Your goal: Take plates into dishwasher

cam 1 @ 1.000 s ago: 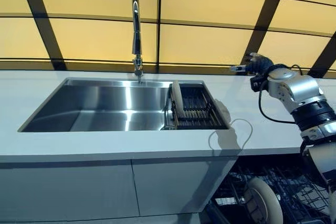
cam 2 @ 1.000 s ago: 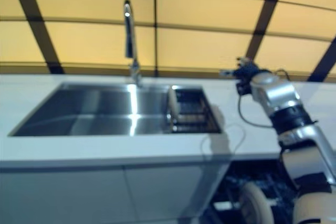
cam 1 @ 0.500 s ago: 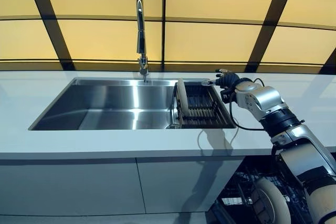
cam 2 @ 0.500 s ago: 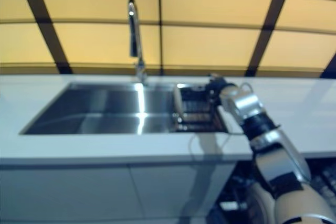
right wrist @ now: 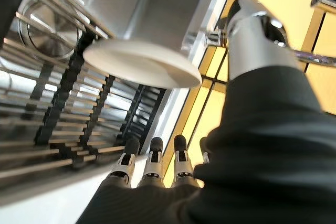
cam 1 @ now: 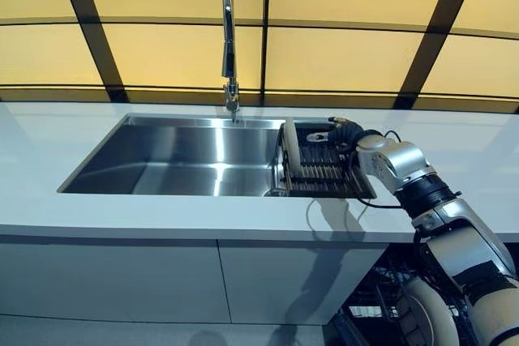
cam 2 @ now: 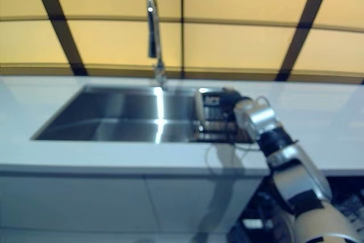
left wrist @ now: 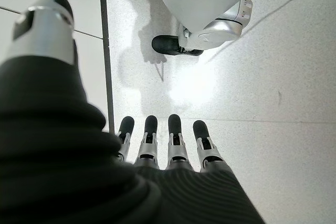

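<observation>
One white plate stands on edge in the dark rack at the right end of the sink, at the side of the rack nearest the basin. The right hand hovers over the far part of the rack, close to the plate but apart from it; its own wrist view shows its fingers straight and spread, the thumb apart, holding nothing, with the plate's rim ahead of them. The left hand hangs low over the floor with relaxed, empty fingers. Below the counter, to the right of the sink, the open dishwasher shows its wire basket, and a second plate seems to stand in it already. So, judging by this, one plate is probably loaded; the rack plate is not yet grasped, lifted or carried down.
</observation>
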